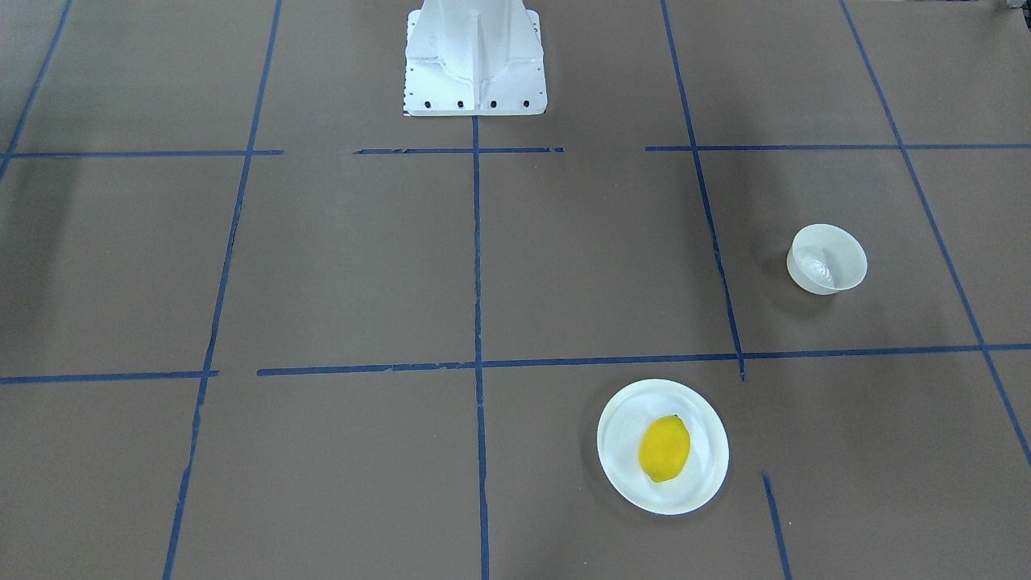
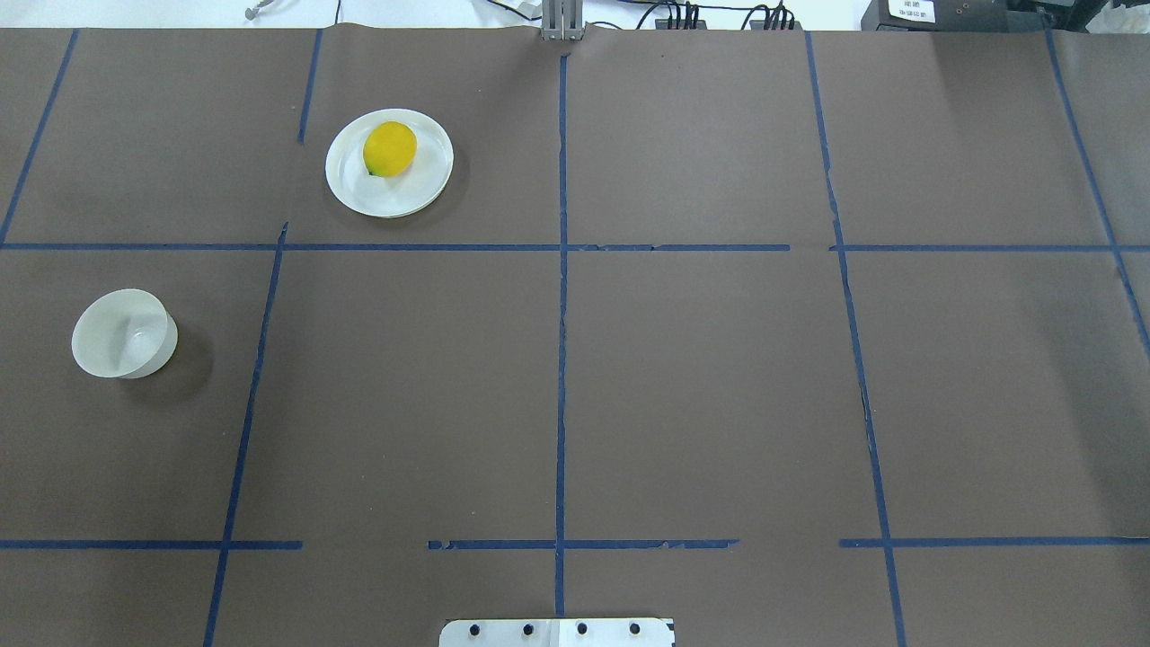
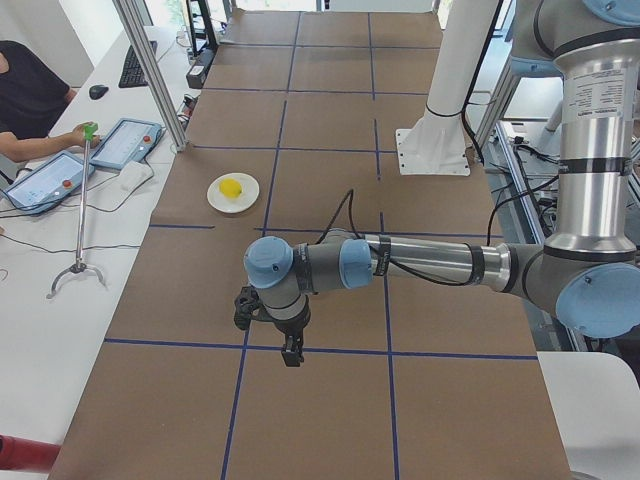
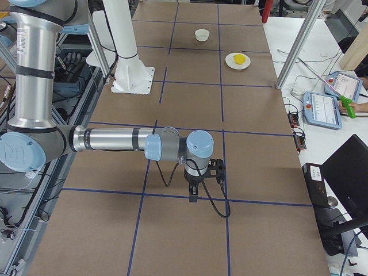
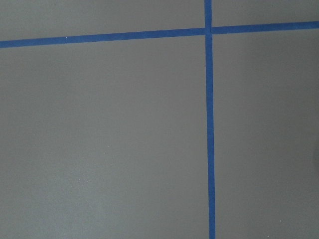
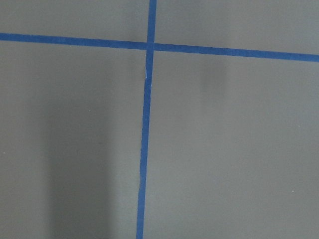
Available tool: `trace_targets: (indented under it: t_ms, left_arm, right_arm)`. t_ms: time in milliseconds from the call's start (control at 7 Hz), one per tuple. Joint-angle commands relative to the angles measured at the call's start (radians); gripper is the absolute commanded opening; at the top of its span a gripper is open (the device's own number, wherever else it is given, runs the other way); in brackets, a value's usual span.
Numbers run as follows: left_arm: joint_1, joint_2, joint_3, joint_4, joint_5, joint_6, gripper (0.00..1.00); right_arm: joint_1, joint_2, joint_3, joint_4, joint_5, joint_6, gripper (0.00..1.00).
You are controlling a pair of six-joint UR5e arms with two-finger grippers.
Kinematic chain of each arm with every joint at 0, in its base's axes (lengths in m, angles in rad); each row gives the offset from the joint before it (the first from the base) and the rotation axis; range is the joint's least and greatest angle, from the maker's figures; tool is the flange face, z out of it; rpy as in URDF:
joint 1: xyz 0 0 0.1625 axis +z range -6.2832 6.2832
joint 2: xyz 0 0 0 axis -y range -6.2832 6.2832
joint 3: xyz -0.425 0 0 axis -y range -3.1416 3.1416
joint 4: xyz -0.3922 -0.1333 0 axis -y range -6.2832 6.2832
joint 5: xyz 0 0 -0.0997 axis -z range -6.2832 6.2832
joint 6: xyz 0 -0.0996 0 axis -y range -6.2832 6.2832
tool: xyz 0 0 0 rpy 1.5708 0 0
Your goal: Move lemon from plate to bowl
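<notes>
**Status.** The transfer has not begun. The lemon (image 1: 664,449) lies on its side on the plate (image 1: 620,419), a little off the plate's middle and touching nothing else. The bowl (image 1: 827,258) stands well apart from the plate, and I can see nothing in it. Both are on the left half of the table (image 1: 354,266). The plate is far from my base. The bowl is nearer to me and further out to my left, with a blue tape line (image 1: 846,352) running between the two.

**Claws.** My left claw (image 3: 291,352) hangs pointing down over bare table near a crossing of tape lines, well apart from the plate. My right claw (image 4: 193,194) hangs in like fashion on the other side. Each shows only in a side view, small and dark, so I cannot tell whether its fingers are spread or pressed together. With the lemon on the plate, neither claw has it. Both wrist cameras show only table and tape.

**Step in hand.** In my judgement this is the approach to the lemon, not yet started. The left arm looks the better placed.

**Next move.** Carry the left claw out over the plate with the fingers spread wider than the lemon's short axis. Line them up across that axis, then lower until they flank its middle, stopping short of the plate. The lemon may roll if one finger touches first. The bowl looks clearly wider than the fruit, so the release will need only rough centring.
</notes>
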Motion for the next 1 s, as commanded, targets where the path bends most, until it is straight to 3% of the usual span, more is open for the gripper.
trace_targets:
  t_ms: [0,429,571,857]
  left_arm:
    - [0.000,-0.014,-0.007,-0.047,0.000,0.001,1.00]
    - [0.011,-0.065,0.004,-0.245,-0.009,-0.008,1.00]
    - [0.073,-0.102,-0.011,-0.328,-0.009,-0.011,1.00]
    - [0.190,-0.172,-0.019,-0.356,-0.009,-0.051,1.00]
  right_arm:
    - [0.000,0.000,0.000,0.000,0.000,0.000,1.00]
    - [0.000,0.000,0.000,0.000,0.000,0.000,1.00]
    - [0.000,0.000,0.000,0.000,0.000,0.000,1.00]
    - [0.000,0.000,0.000,0.000,0.000,0.000,1.00]
